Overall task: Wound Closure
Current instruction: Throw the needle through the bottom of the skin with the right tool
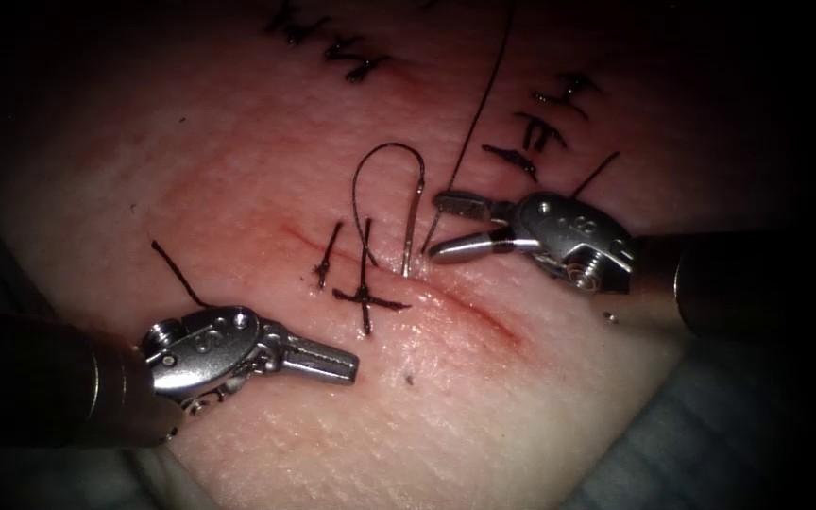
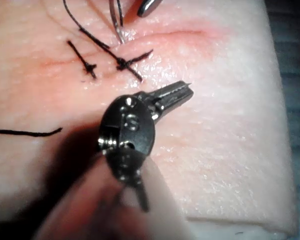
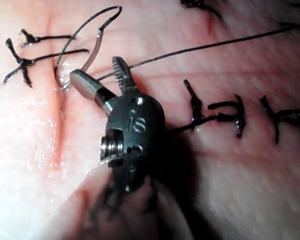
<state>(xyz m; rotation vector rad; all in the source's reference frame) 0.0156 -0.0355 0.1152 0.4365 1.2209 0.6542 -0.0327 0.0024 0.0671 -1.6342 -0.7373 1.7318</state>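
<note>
Two tools: yours, both holding nothing.
Left tool (image 1: 337, 362): jaws pressed together, near the cut (image 1: 484, 316).
Right tool (image 1: 446, 227): jaws spread beside the needle (image 1: 413, 227).
Needle: standing in the tissue (image 1: 540, 416) at the cut.
Thread (image 1: 384, 156): loops off the needle.
Writing: "IS" on each wrist.

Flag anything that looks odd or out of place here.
The needle stands upright in the tissue at the cut, and neither tool holds it: the right tool is open beside it, the left tool shut and empty.
</note>
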